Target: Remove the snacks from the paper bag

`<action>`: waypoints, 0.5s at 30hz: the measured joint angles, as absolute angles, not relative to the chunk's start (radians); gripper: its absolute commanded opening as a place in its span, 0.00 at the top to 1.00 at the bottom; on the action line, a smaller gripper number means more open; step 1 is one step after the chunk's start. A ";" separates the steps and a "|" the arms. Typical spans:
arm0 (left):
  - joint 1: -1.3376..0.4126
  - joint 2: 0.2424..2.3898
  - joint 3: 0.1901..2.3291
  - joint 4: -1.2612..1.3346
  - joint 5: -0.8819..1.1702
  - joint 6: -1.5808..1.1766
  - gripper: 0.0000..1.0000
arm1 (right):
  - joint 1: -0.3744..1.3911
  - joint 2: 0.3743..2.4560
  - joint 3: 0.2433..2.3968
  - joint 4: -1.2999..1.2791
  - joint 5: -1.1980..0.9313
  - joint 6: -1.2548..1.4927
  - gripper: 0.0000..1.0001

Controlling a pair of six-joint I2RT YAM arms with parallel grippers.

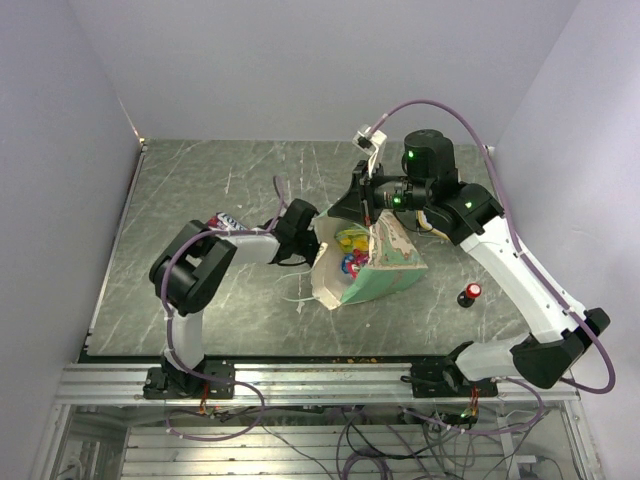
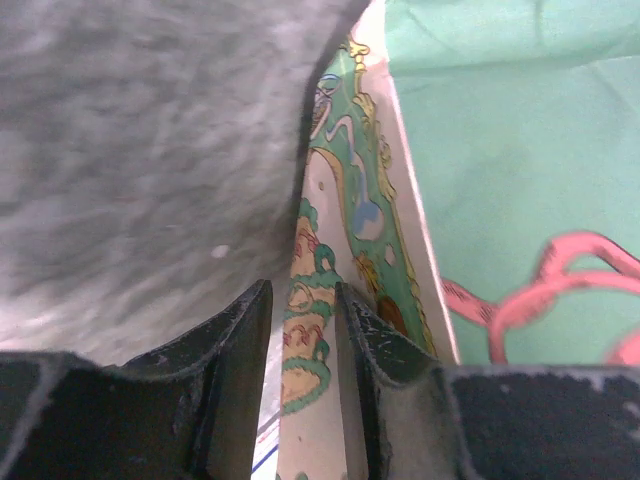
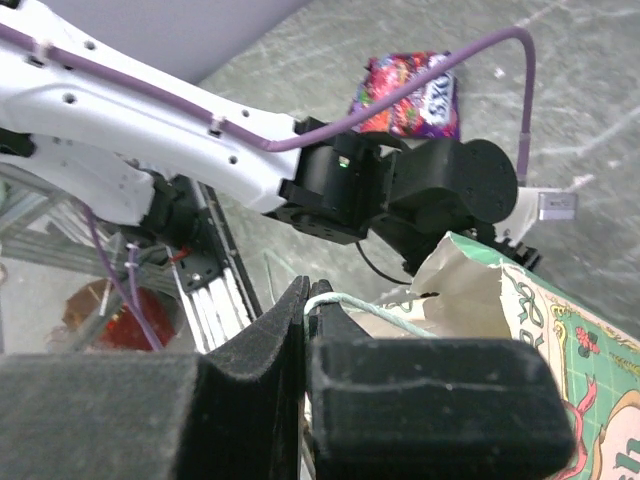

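Observation:
The mint-green paper bag [image 1: 375, 270] lies tilted in the middle of the table with its mouth open to the upper left. Bright yellow, pink and blue snacks [image 1: 351, 248] show inside. My left gripper [image 1: 314, 236] is at the bag's left rim. In the left wrist view its jaws [image 2: 303, 292] stand close together with the printed wall of the bag [image 2: 315, 300] between them. My right gripper [image 1: 374, 214] is above the bag's top edge. In the right wrist view it [image 3: 312, 292] is shut on the pale string handle [image 3: 400, 318] of the bag [image 3: 520, 310].
A purple snack packet [image 1: 228, 221] lies on the table beside the left forearm; it also shows in the right wrist view [image 3: 405, 95]. A small red-capped black knob [image 1: 469, 293] stands right of the bag. Loose white string [image 1: 298, 292] trails off the bag's lower left.

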State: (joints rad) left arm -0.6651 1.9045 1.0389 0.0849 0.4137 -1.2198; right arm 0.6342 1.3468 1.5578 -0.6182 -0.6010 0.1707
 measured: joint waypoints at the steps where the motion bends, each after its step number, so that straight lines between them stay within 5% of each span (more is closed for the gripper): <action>1: -0.678 1.916 1.055 0.096 0.414 -1.226 0.57 | 0.634 1.343 1.558 -0.635 -0.578 0.156 1.00; 10: -0.645 1.757 0.847 0.138 0.411 -1.236 0.44 | 0.634 1.288 1.525 -0.686 -0.454 0.095 1.00; 15: -0.566 1.491 0.783 -0.105 0.318 -1.111 0.30 | 0.635 1.208 1.448 -0.678 -0.381 0.114 1.00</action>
State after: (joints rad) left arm -0.5659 1.4910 0.7826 -0.1047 0.3176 -1.1107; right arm 0.6346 1.2076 1.4479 -0.6781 -0.3813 0.1139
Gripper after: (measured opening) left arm 0.630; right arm 0.007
